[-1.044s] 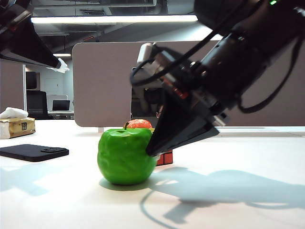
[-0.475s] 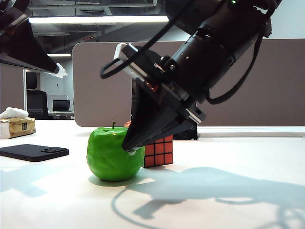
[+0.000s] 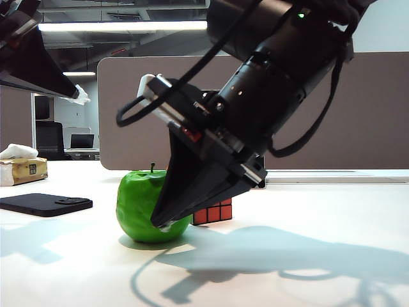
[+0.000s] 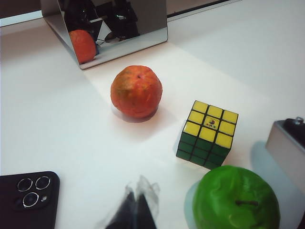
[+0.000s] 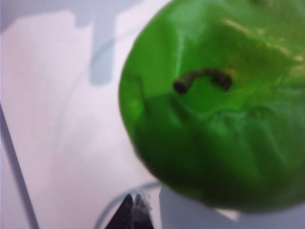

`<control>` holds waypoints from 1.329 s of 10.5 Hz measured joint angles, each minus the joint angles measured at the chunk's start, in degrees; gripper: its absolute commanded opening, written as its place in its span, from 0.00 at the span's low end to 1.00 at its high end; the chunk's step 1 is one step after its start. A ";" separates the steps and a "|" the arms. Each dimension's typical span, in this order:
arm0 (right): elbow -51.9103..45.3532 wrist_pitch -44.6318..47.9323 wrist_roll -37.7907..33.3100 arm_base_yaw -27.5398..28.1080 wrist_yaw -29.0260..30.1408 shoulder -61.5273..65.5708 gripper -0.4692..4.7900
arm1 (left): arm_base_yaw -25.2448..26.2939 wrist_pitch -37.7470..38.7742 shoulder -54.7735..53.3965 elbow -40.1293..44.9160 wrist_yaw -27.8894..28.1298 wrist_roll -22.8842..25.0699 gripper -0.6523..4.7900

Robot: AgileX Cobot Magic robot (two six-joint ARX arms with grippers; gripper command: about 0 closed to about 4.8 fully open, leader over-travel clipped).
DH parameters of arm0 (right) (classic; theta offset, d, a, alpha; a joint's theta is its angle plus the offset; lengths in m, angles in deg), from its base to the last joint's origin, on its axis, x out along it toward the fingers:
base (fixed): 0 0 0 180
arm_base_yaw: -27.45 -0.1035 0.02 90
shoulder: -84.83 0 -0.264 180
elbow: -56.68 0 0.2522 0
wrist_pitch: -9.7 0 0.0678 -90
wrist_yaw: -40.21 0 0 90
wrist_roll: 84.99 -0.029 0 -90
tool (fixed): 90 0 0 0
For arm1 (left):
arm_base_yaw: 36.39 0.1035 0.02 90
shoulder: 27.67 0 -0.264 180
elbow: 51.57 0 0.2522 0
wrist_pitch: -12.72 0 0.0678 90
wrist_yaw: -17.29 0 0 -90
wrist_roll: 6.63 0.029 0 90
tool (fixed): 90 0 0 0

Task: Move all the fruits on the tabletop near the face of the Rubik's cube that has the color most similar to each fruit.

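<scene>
Green apple sits upright on the bench just beside the cube's green face, where it belongs. Right jaws, pinched together and empty, are close to its side. Left jaws, also closed, hover above; the orange fruit lies apart.

We note a black phone lying flat at left, a tissue box beyond it, and a far grey partition.
</scene>
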 measured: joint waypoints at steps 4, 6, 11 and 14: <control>0.57 2.71 -1.29 0.00 0.50 2.80 0.09 | 0.00 -0.02 0.00 0.00 0.00 0.00 0.11; 2.36 3.63 -1.53 0.00 0.74 4.26 0.09 | 0.00 -0.02 0.00 0.00 0.00 0.00 0.11; 3.41 6.12 -1.66 0.09 -1.77 5.38 0.09 | 0.00 0.00 0.00 0.00 0.00 0.02 0.11; 3.41 7.43 -1.66 0.59 -5.46 5.40 0.09 | 0.00 0.00 0.00 0.00 0.00 0.00 0.11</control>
